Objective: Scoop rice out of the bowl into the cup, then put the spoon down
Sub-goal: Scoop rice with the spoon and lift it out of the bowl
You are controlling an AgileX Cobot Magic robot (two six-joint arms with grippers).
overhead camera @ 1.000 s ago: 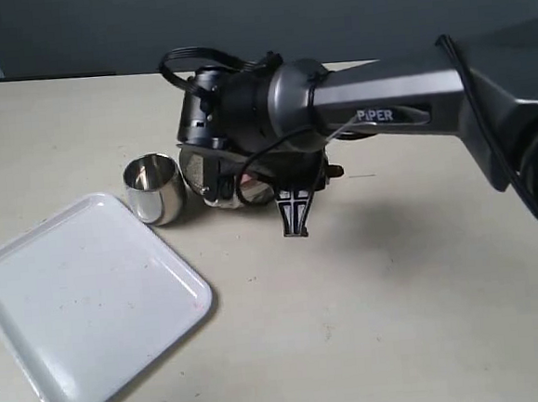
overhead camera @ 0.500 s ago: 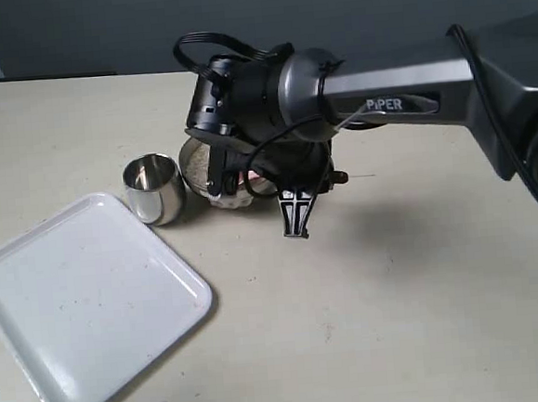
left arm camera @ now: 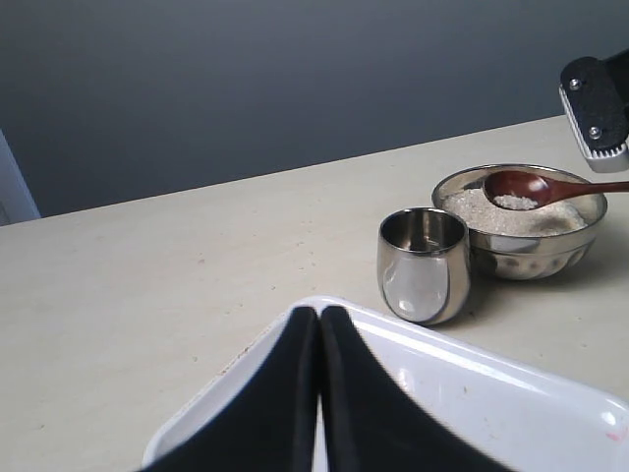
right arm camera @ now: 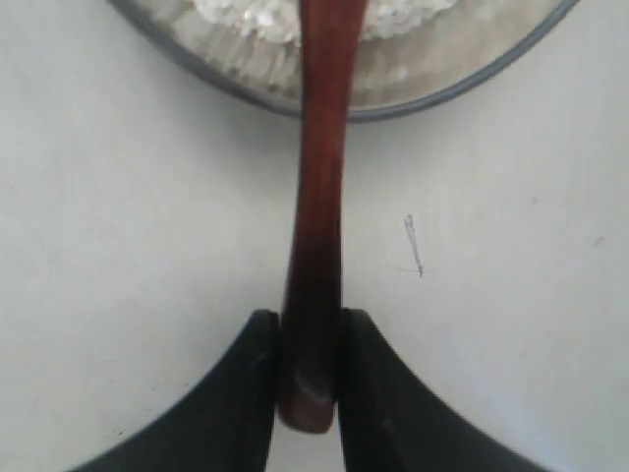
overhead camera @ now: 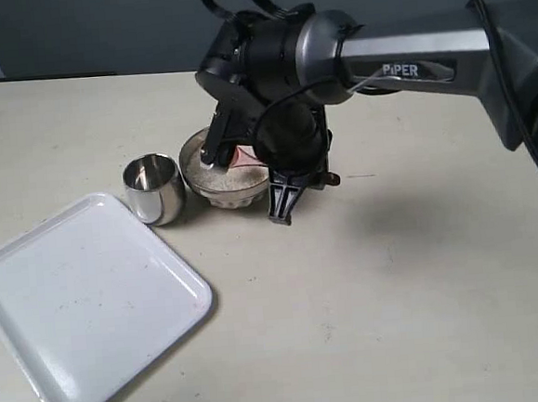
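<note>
The metal bowl [overhead camera: 224, 191] holds a pale heap of rice [overhead camera: 219, 177] and stands just right of the small steel cup [overhead camera: 153, 186]. My right gripper [right arm camera: 311, 346] is shut on the end of the dark wooden spoon [right arm camera: 320, 187], beside the bowl's right side [overhead camera: 284, 200]. In the left wrist view the spoon [left arm camera: 536, 186] hovers level over the bowl [left arm camera: 521, 248], with a few grains of rice in its scoop. The cup [left arm camera: 423, 265] looks empty from here. My left gripper [left arm camera: 318, 324] is shut on nothing, high over the tabletop; the exterior view does not show it.
A white square tray [overhead camera: 82, 309] lies front left of the cup, its corner close to the cup's base. The right arm's bulky wrist [overhead camera: 272, 61] hangs over the bowl's far side. A thin pen mark [right arm camera: 414, 246] is on the tabletop.
The right wrist has tilted, uncovering the bowl and rice. Its fingers stay low by the bowl's right side with the spoon.
</note>
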